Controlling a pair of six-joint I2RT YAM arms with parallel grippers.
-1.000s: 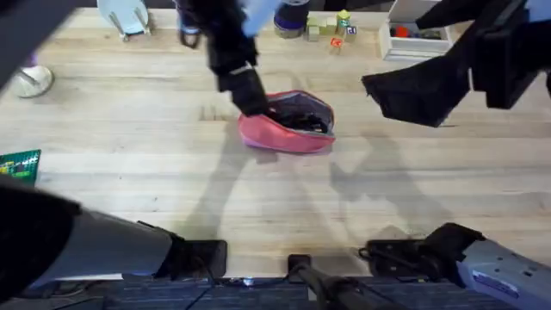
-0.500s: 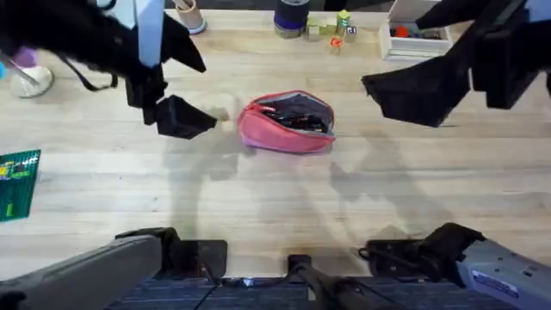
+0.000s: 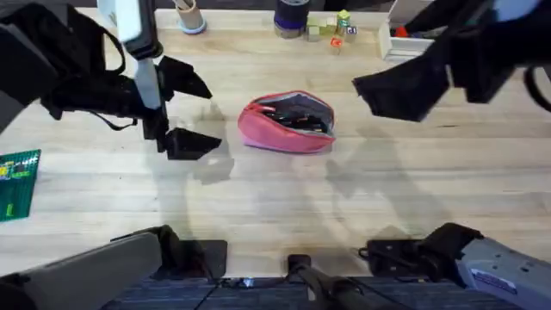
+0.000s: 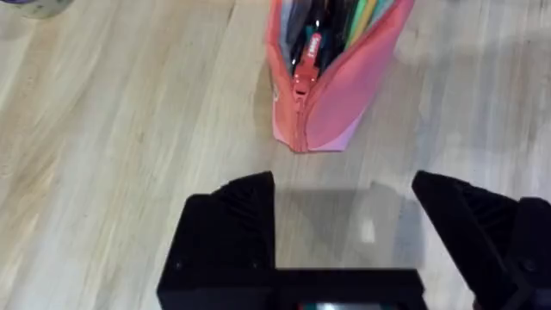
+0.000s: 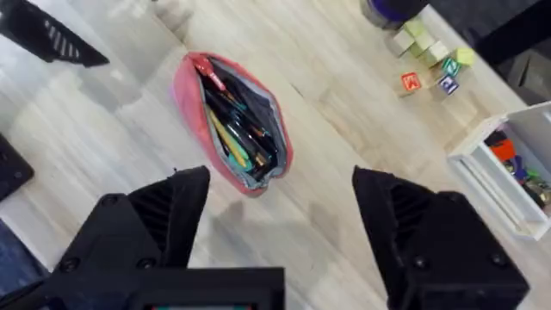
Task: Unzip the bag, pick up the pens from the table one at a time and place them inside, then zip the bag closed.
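The bag (image 3: 287,122) lies unzipped mid-table (image 3: 284,198), toward the far edge, with pens (image 5: 237,129) packed inside; their count is hard to make out. The left gripper (image 4: 344,232) and right gripper (image 5: 280,232) both hang wide open and empty. Cubes (image 3: 331,27) and a white box (image 3: 413,39) line the far edge.

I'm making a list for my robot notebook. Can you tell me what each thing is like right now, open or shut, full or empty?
Pink soft fabric pencil pouch: unzipped, mouth gaping, lying on the wooden plank table.
Pens: inside the pouch.
Left end effector: open, empty, beside the pouch's end.
Right end effector: open, empty, above the table, off to the right of the pouch.
White rectangular box: open-topped, small items inside.
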